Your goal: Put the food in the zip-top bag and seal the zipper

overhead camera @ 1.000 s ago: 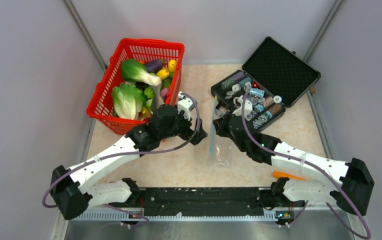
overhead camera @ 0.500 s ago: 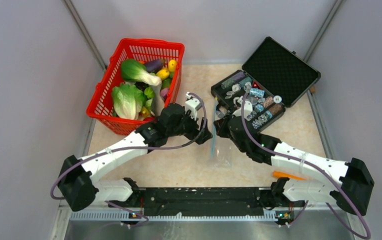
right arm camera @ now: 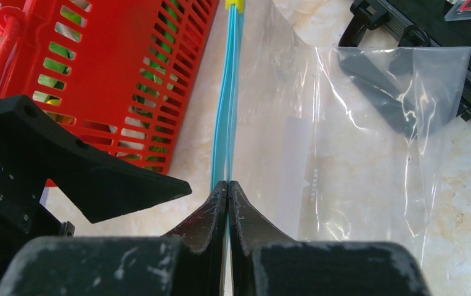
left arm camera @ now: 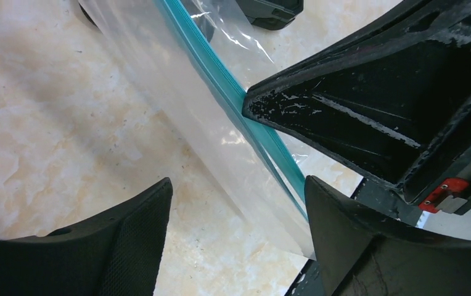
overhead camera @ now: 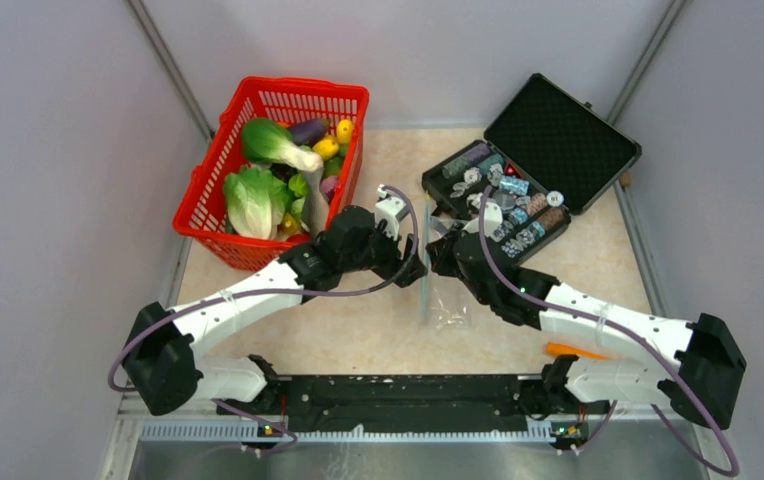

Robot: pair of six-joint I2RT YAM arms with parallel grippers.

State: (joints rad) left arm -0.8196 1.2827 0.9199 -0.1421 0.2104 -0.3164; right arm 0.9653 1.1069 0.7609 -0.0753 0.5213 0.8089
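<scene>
Reaching left arm: it stretched from its base at the near edge up and inward over the surface, its forearm slanting past the near corner of the red basket and its wrist turned toward the other arm.
Jaws of the left gripper: spread wide. In its own wrist view the two fingers stood to either side of the bag's edge, and I could see nothing pinched between them.
Pose of the right arm: it lay low across the right half of the surface, angled up and inward from its base, with the wrist just in front of the black case.
Grip of the right gripper: clamped tight, with both fingertips meeting on the thin blue strip.
Gap between the two: almost tip to tip, with only the bag's edge between them.
Place of the zip-top bag: it sat mid-surface between the basket and the case. It was clear and crinkled, its body spread to the right of the pinched edge, with a white label showing.
Run of the zipper: along the bag's basket-side edge, leading away from the right gripper toward a yellow end piece.
Whereabouts of the food: heaped in the red basket, with leafy greens nearest me and yellow pieces and a purple eggplant at the far end.
Orange tool: it lay on the surface beside the right arm's base.
</scene>
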